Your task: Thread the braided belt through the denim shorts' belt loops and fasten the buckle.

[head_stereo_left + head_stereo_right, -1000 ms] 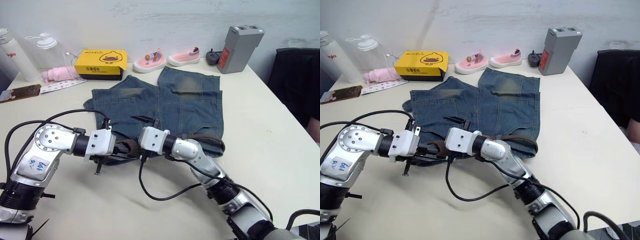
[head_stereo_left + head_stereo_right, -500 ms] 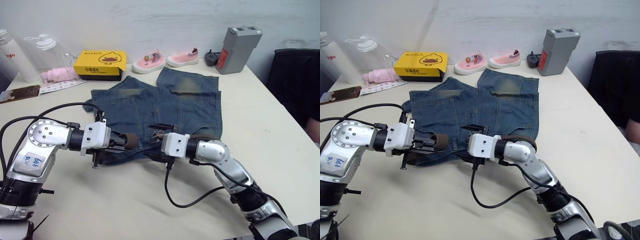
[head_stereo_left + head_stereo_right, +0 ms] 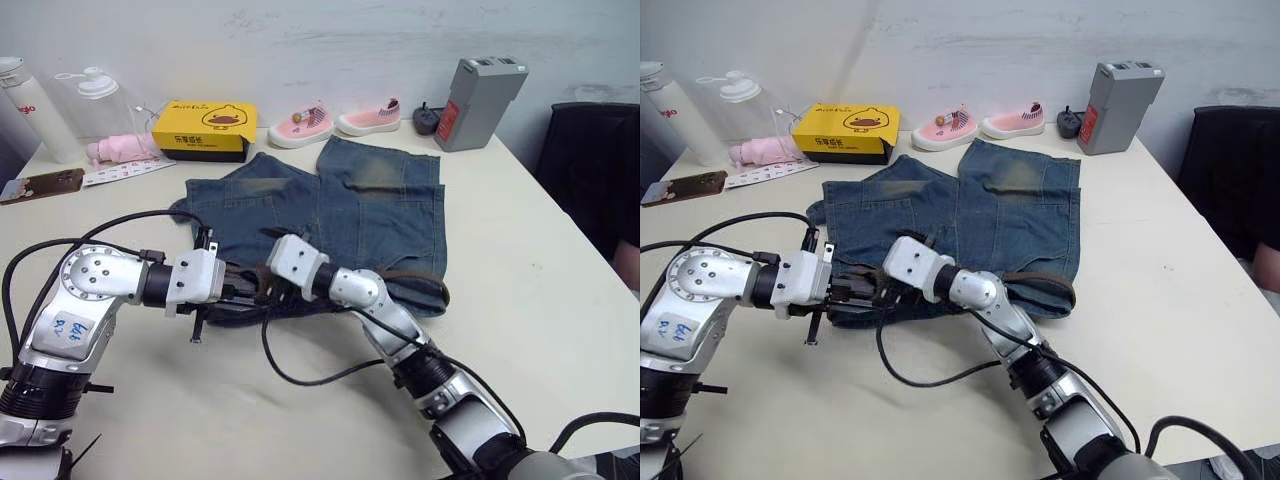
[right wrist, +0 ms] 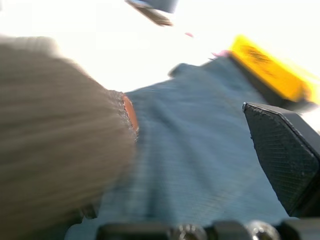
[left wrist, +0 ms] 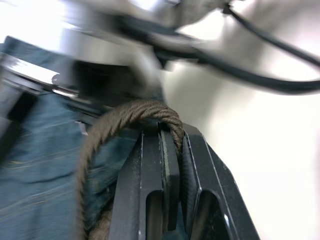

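Lying flat on the table (image 3: 560,330), the shorts (image 3: 340,215) are soft and will bunch; the belt (image 5: 125,120) is limp, light, rough-woven, best taken near its end. A loop of it sits pinched between the closed fingers of the left gripper (image 3: 245,288) at the waistband. The right gripper (image 3: 268,283), jaws spread, is just beside it.

Bare cream tabletop (image 3: 540,300) right of the blue denim shorts (image 3: 330,215) lies open; yellow box (image 3: 203,128) and pink shoes (image 3: 338,118) crowd the far edge.
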